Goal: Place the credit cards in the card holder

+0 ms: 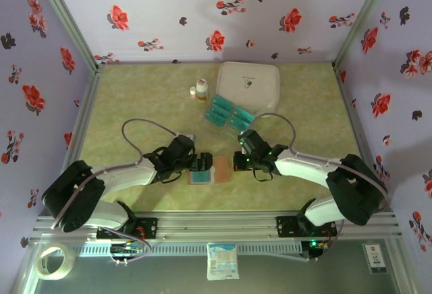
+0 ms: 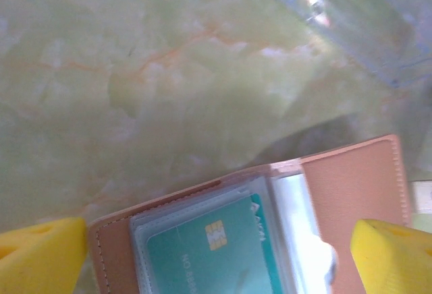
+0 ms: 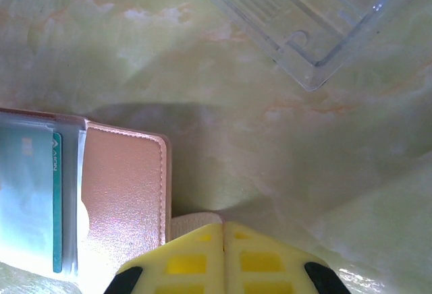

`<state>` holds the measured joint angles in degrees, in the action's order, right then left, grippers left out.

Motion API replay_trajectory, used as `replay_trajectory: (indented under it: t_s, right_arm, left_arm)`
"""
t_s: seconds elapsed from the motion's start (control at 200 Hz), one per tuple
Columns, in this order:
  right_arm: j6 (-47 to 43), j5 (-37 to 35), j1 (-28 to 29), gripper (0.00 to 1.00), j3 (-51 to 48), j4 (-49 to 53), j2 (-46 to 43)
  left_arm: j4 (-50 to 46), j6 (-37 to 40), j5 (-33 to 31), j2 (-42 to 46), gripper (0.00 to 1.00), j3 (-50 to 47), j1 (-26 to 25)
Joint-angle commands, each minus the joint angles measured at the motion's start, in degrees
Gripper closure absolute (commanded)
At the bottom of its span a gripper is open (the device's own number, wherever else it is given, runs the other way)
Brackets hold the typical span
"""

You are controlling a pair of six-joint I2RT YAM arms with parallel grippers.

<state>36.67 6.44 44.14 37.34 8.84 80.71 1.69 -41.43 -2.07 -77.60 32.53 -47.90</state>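
Green marbled table (image 1: 135,98) meets flowered lilac walls (image 1: 202,17).

Card holder (image 2: 351,193) matt leather-look with glossy clear plastic sleeves (image 2: 291,203); tray (image 3: 304,24) beyond it clear glossy plastic, table (image 3: 101,38) smooth marble-print.

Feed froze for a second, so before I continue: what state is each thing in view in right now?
Reddish-brown leather-look card holder: lying open, flat.
Teal-green credit card: tucked in the holder's clear sleeve.
Clear plastic tray: holds the other teal cards.
White zipped case: closed.
Left gripper: open, above the holder.
Right gripper: shut, at the holder's edge.
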Motion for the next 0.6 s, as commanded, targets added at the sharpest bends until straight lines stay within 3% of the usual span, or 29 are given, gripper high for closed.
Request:
replay_trajectory:
  t_s: [0.0,0.255,0.45,0.59]
  right_arm:
    - [1.5,1.0,-0.3,1.00,-1.0,-1.5,1.0]
    - [1.6,1.2,-0.3,1.00,-1.0,-1.9,1.2]
    - [1.3,0.6,-0.3,1.00,-0.4,-1.1,0.9]
    - [1.0,0.2,-0.8,0.83,-0.1,-0.2,-0.8]
  left_arm:
    - [0.3,0.1,1.6,3.6,0.00,1.5,-0.5]
    - [3.6,-3.7,3.8,6.9,0.00,1.9,-1.0]
    - [8.2,-5.8,4.0,2.4,0.00,5.6,-3.9]
    - [11.3,-7.4,3.7,-1.9,0.00,7.2,-5.7]
